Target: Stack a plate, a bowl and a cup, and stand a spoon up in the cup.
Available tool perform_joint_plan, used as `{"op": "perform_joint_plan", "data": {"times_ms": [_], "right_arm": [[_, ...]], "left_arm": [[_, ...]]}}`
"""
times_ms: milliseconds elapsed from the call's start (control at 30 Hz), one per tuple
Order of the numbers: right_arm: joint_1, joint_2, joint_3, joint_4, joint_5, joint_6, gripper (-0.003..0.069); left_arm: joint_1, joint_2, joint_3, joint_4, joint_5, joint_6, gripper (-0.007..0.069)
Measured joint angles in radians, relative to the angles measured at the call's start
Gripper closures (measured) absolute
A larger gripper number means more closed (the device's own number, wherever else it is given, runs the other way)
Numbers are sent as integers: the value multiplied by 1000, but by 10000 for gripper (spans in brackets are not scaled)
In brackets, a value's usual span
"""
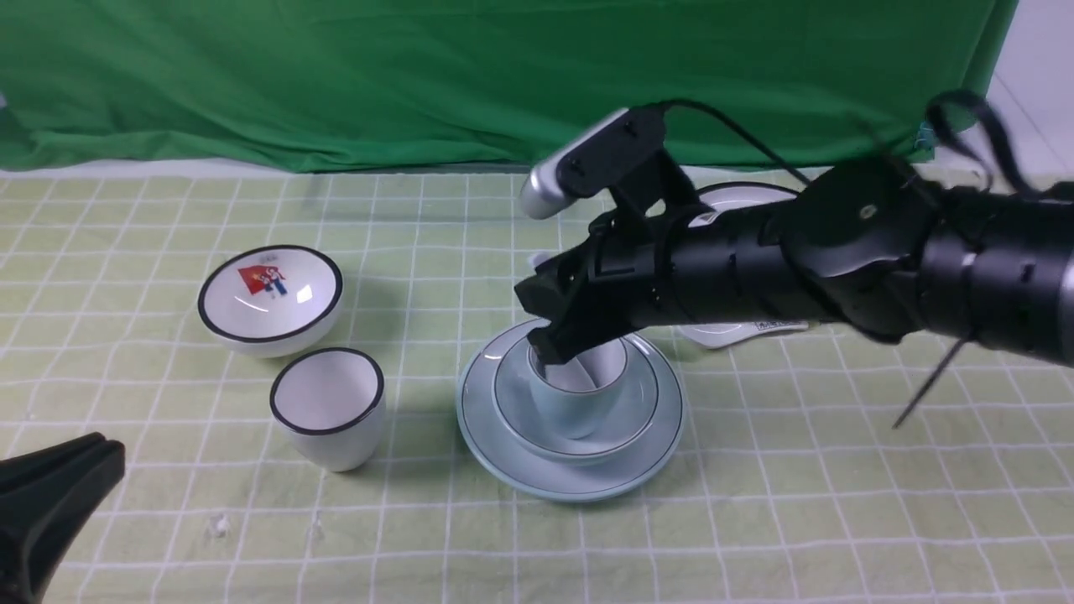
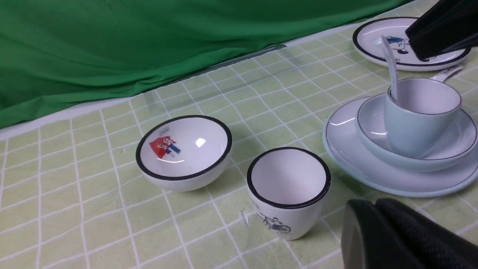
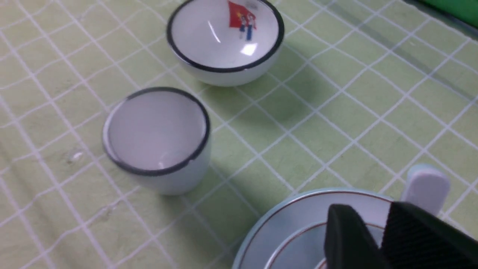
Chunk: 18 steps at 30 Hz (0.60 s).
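A pale blue, thin-rimmed glossy plate (image 2: 336,153) carries a pale blue glossy bowl (image 2: 410,163), in which a small pale blue handleless cup (image 2: 412,127) stands upright. A glossy white ceramic spoon (image 2: 392,71) leans in the cup, handle up. Left of this stack are a white cup with a thick black rim (image 2: 289,201) and, farther left, a white black-rimmed bowl with a red picture (image 2: 186,149). Beyond the stack lies a white black-rimmed plate with cartoon drawings (image 2: 381,35).

A green cloth (image 1: 336,75) hangs in folds across the back — its lower hem reaches the far side of a table covering (image 1: 210,537), pale green with a grid of white lines. White surface (image 1: 1040,84) shows beside the cloth at the right — crossed by a thin dark line.
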Motion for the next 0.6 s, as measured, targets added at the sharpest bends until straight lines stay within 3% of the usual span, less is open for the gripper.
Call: {"op": "perform_joint_plan", "data": {"times_ms": [67,133,233,267,300,400,500,600], "right_arm": [[0,-59,-1,-124,63,138,533],[0,-130,-4,-339,168,336,587],[0,-238,-5,-608,415,580,641],[0,-239,-5,-625,436,592,642],[0,-296,-5,-752,585,666,645],[0,-400,2,-914,860,758,646],[0,-536,50,-972,905,793,646],[0,-701,137,-980,838,797,646]], "left_arm": [[0,0,0,-10,0,0,655],[0,0,0,-13,0,0,655],[0,0,0,-12,0,0,653],[0,0,0,-12,0,0,653],[0,0,0,-7,0,0,653],[0,0,0,-1,0,-1,653],[0,0,0,0,-1,0,653],[0,0,0,0,-1,0,653]]}}
